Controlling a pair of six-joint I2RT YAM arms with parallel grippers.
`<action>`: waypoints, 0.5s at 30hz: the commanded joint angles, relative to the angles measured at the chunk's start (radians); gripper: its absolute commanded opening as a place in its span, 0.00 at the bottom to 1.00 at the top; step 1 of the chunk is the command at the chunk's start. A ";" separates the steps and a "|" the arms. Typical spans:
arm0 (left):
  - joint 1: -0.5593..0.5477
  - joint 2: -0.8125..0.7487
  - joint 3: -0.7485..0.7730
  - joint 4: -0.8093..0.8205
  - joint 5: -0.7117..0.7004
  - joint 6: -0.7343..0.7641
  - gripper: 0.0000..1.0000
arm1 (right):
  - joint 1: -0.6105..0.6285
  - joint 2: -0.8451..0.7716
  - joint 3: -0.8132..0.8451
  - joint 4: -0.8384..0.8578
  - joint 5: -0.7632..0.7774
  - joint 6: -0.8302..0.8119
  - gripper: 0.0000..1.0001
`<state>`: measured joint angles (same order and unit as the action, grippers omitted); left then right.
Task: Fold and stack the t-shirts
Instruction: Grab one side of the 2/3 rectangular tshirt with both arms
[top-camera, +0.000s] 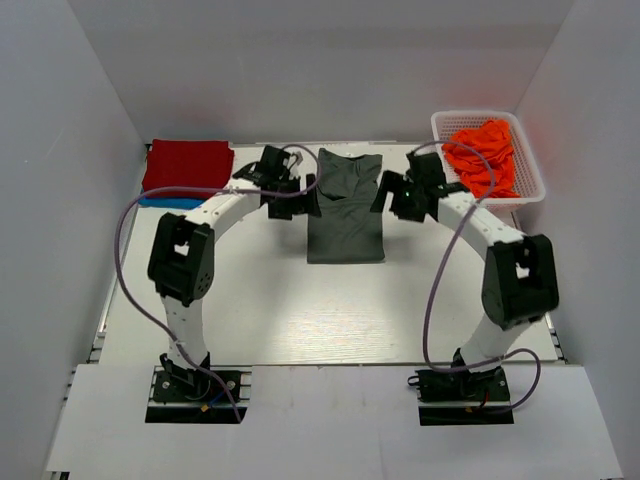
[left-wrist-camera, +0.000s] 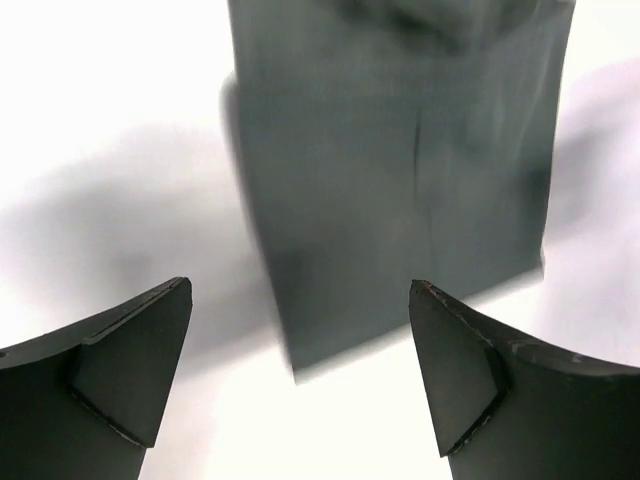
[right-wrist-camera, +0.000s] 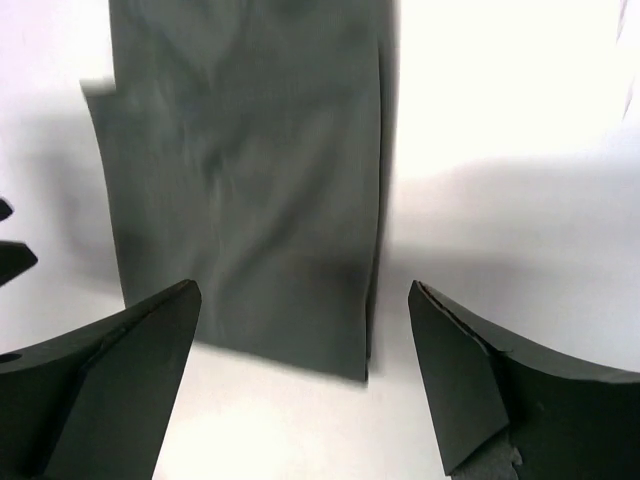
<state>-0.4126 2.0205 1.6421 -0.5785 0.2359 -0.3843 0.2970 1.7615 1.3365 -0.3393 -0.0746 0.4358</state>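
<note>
Red t-shirt (top-camera: 187, 165), folded, is lying on the blue t-shirt (top-camera: 165, 202), far left. Left gripper (top-camera: 308, 195), jaws wide and empty, is hovering beside the charcoal-grey t-shirt (top-camera: 345, 215), a central strip running near to far. Right gripper (top-camera: 386, 190), likewise wide and empty, is flanking its other edge, equally near. Orange t-shirts (top-camera: 482, 155) are sitting in the basket (top-camera: 530, 190).

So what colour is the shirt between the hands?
The shirt is dark charcoal grey; top view shows it best.

Top view high, facing down, wrist views near, likely sharing grey t-shirt (left-wrist-camera: 400, 150)
</note>
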 joint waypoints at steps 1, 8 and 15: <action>-0.018 -0.156 -0.224 0.070 0.066 -0.062 1.00 | 0.007 -0.124 -0.188 0.037 -0.093 0.043 0.90; -0.058 -0.235 -0.452 0.167 0.135 -0.094 1.00 | 0.008 -0.154 -0.379 0.098 -0.155 0.096 0.90; -0.080 -0.164 -0.484 0.236 0.125 -0.131 0.82 | 0.004 -0.086 -0.393 0.193 -0.156 0.127 0.77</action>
<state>-0.4889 1.8584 1.1694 -0.4164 0.3492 -0.4973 0.3023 1.6543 0.9360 -0.2359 -0.2134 0.5400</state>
